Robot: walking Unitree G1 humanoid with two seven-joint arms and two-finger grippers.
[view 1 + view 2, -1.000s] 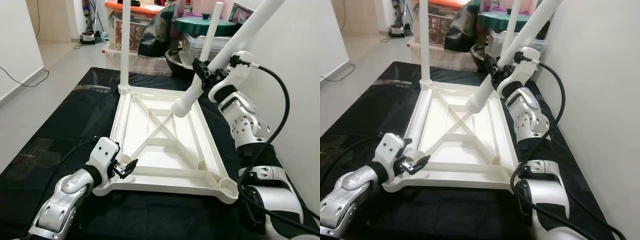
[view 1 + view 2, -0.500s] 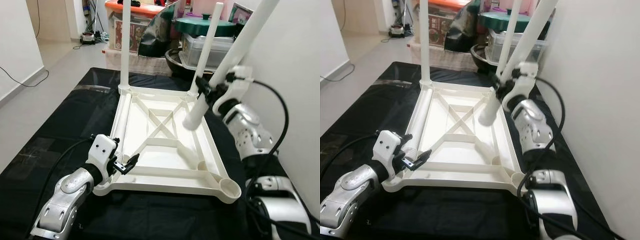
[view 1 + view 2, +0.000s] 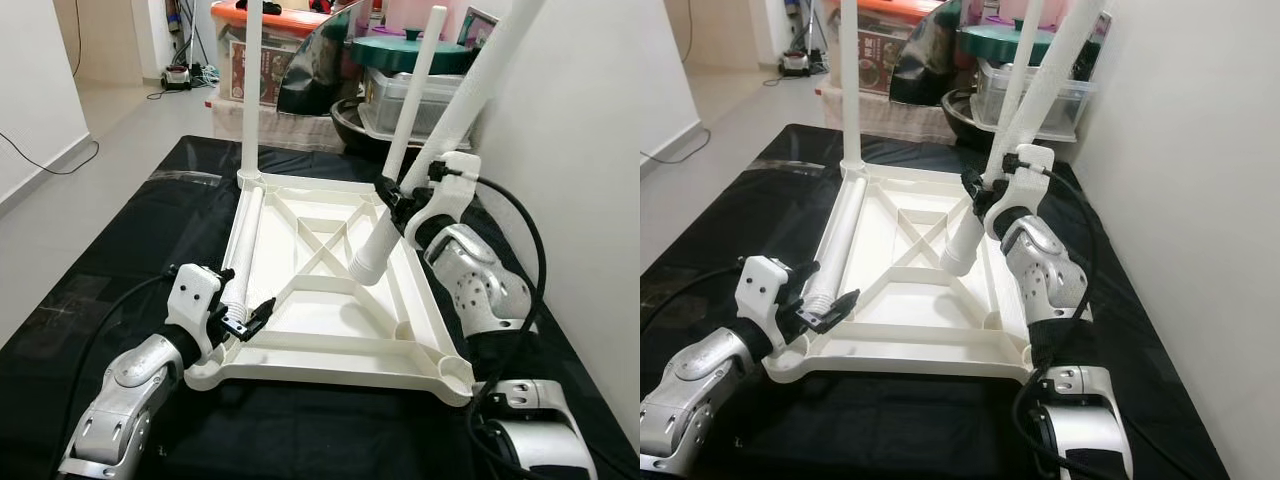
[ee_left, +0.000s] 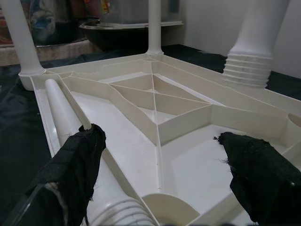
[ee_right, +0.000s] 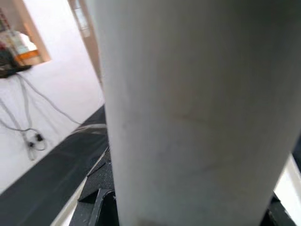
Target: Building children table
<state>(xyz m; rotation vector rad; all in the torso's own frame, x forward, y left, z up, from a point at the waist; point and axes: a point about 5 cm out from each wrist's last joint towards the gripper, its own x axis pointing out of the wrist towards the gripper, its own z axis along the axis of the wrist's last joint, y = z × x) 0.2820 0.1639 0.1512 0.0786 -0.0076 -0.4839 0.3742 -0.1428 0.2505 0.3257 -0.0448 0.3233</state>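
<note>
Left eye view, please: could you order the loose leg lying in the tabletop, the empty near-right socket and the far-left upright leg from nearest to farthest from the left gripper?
1. Loose leg, right beside the left gripper.
2. Empty socket, near-right corner.
3. Upright leg, far-left corner.

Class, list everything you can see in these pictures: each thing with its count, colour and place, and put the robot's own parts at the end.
Table top: one, white, upside down on the black mat, ribbed underside up.
Fitted legs: two, white, upright in the far corners.
Loose leg: one, white, lying inside the table top along its left edge.
Held leg: one, white, tilted, threaded end above the table top.
Black mat: one, under the table top.
Storage boxes and lidded tubs: several, orange, clear, green, beyond the mat.
Cables: black, on the floor, left.
Left gripper: open, at the near left corner.
Right gripper: shut on the held leg.
</note>
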